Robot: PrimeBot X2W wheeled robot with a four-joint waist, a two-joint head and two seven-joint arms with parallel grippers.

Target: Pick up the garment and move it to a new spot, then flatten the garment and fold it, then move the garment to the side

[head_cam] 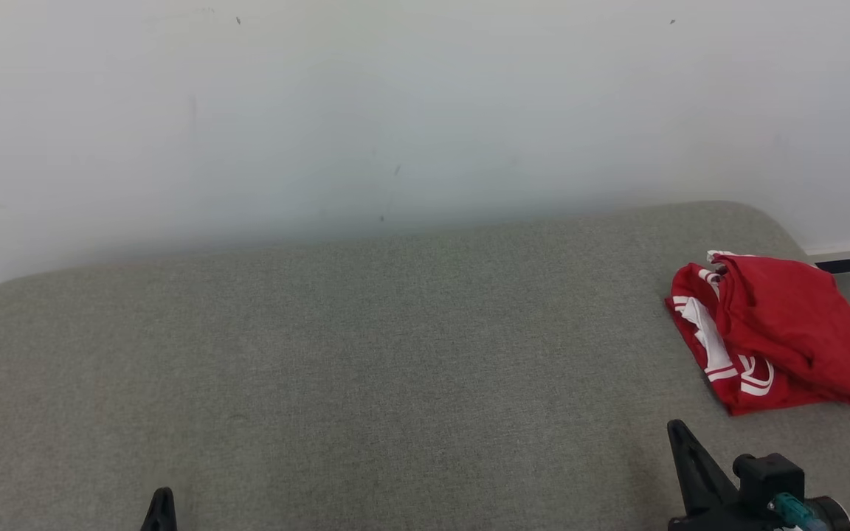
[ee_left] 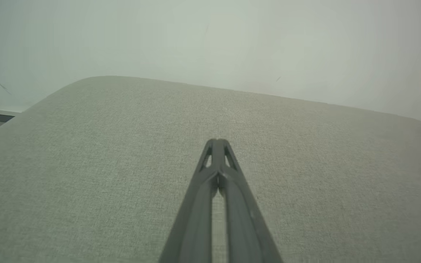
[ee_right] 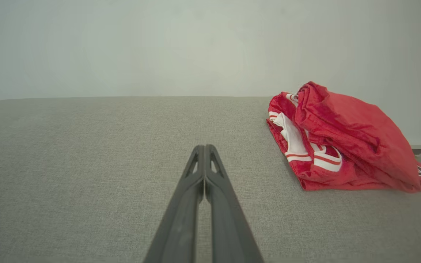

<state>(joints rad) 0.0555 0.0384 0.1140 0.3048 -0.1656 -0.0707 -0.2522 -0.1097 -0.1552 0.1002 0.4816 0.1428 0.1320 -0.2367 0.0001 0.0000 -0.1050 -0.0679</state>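
Wall [head_cam: 395, 110]: pale and bare, rising straight behind the cushion's far edge.
Cushion [head_cam: 395, 354]: grey woven top with rounded corners. Most of it is open, which gives room to spread cloth flat.
Garment [head_cam: 772, 339]: red with white stripes, in a compact, loosely folded stack at the cushion's right end, close to the edge. It rests on the cushion and nothing holds it. The top layer is rumpled.
Right gripper [ee_right: 204, 148]: mine, low over the cushion's near right part, near the garment but apart from it. The fingers are pressed together tip to tip with nothing between them.
Left gripper [ee_left: 217, 142]: over the cushion's near left part, well apart from the garment. The fingers are pressed together and empty.
Judgement: a folded stack parked at the cushion's side with both grippers off it suggests the put-aside step is done. A start state would look the same, so I cannot settle it.
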